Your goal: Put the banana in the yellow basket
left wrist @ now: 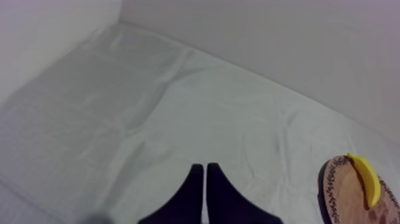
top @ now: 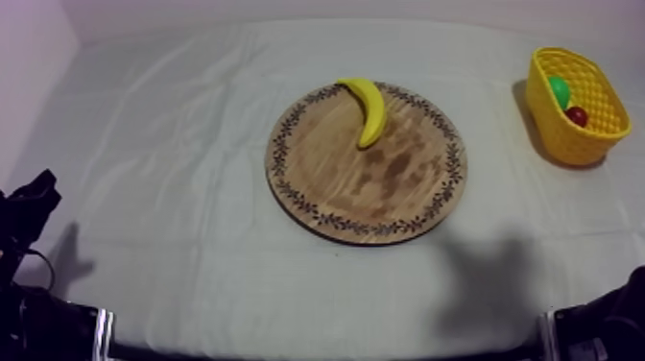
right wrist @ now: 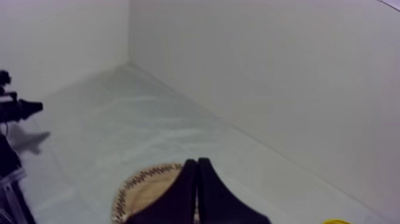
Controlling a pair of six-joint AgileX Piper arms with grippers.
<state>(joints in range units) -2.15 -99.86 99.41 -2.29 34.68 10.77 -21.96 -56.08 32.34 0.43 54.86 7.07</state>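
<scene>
The yellow banana (top: 369,108) lies curved on the far edge of the round wooden board (top: 384,187) in the middle of the table. The yellow basket (top: 582,139) stands at the far right. My left gripper (left wrist: 205,168) is shut on nothing, low over the cloth and well left of the board (left wrist: 333,193), with the banana (left wrist: 366,179) beyond it to the right. It rests at the table's left edge (top: 36,195). My right gripper (right wrist: 197,162) is also shut on nothing, its wedge pointing over the board's patterned rim (right wrist: 136,183).
Inside the basket lie a green toy fruit (top: 559,91) and a small red fruit (top: 576,116). My right arm (top: 614,322) is raised high at the near right corner. Bare cloth surrounds the board. A wall runs close behind the table.
</scene>
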